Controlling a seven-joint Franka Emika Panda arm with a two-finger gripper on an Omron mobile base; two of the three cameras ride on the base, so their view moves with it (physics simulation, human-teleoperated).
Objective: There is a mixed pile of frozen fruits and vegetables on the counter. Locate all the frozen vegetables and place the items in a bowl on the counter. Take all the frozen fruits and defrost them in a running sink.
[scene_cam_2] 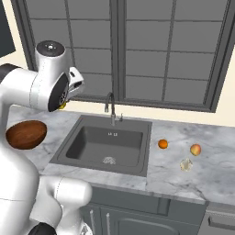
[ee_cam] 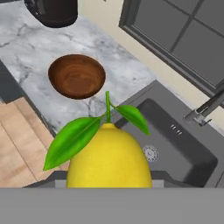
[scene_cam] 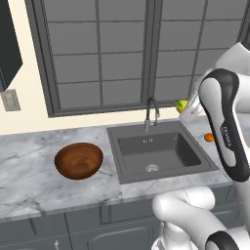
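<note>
My gripper hangs high above the far right corner of the sink, shut on a small yellow lemon with green leaves; the lemon hides the fingertips in the hand view. The brown wooden bowl stands on the marble counter left of the sink. On the counter right of the sink lie an orange ball, an orange-red peach-like ball and a whitish lump. The sink basin holds nothing but its pale drain, and no water shows at the faucet.
A large grey-framed window runs behind the counter. A dark round pot stands on the counter beyond the bowl. A wall outlet and a dark cabinet are at the far left. Wooden floor lies below the counter edge.
</note>
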